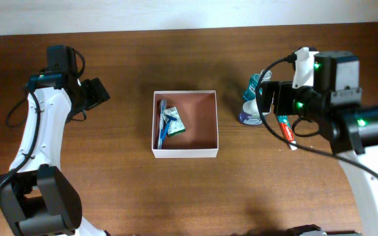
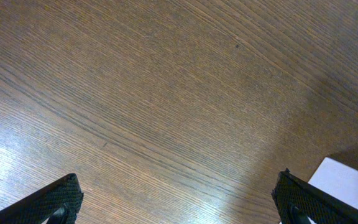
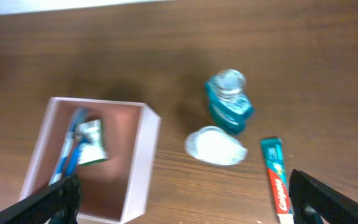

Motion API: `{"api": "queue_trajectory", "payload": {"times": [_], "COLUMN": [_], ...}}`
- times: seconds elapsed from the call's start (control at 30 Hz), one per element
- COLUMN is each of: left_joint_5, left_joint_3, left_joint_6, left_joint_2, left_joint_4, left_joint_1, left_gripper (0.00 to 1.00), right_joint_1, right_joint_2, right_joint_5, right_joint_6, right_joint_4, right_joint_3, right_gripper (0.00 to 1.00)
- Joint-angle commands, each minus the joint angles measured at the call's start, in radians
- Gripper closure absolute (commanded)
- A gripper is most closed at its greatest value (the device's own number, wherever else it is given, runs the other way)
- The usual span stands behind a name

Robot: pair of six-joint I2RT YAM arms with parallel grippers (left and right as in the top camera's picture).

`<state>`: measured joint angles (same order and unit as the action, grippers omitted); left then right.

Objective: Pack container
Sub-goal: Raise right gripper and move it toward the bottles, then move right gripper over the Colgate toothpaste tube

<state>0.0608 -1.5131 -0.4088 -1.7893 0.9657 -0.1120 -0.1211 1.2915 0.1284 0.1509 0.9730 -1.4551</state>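
The container [image 1: 209,149] is a square white-walled box with a reddish-brown floor at the table's middle; it also shows in the right wrist view [image 3: 145,168]. Inside it lie a blue toothbrush [image 1: 162,120] and a small green-and-white packet [image 1: 174,124]. To its right stand a teal bottle [image 3: 229,102], a white-topped bottle [image 3: 215,147] and a toothpaste tube [image 3: 276,182]. My right gripper [image 3: 185,211] is open and empty above these, fingers wide apart. My left gripper [image 2: 176,208] is open and empty over bare wood left of the container.
The white corner of the container [image 2: 348,183] shows at the right edge of the left wrist view. The table's far edge meets a pale wall [image 1: 176,14]. Wood surface lies around the container.
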Motion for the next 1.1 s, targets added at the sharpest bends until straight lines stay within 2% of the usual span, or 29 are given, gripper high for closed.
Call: {"api": "queue_trajectory", "payload": {"times": [0.0,0.27,0.43,0.7,0.97,1.07], "left_joint_5": [0.008,0.008,0.008,0.008,0.008,0.008], "left_joint_3": [-0.014,-0.014,-0.014,-0.014,-0.014,-0.014], "left_joint_6": [0.005,0.005,0.005,0.005,0.005,0.005], "left_joint_2": [0.023,0.023,0.023,0.023,0.023,0.023], "left_joint_4": [0.0,0.0,0.0,0.0,0.0,0.0], "left_joint_1": [-0.003,-0.003,-0.003,-0.003,-0.003,-0.003], "left_gripper": [0.01,0.01,0.01,0.0,0.01,0.01], "right_joint_1": [0.004,0.003,-0.003,-0.046,-0.057,-0.057], "right_joint_2": [0.054,0.203,0.252,0.302,0.352,0.369], "right_joint_5": [-0.111,-0.145,-0.141,-0.149,-0.193,-0.193], "right_joint_6": [0.038,0.037,0.042,0.043,0.095,0.102], "right_joint_4": [0.008,0.08,0.09,0.09,0.09,0.091], "right_joint_3": [-0.025,-0.086,-0.095,-0.095,-0.095,-0.095], "right_gripper": [0.02,0.0,0.06,0.1,0.08,0.02]}}
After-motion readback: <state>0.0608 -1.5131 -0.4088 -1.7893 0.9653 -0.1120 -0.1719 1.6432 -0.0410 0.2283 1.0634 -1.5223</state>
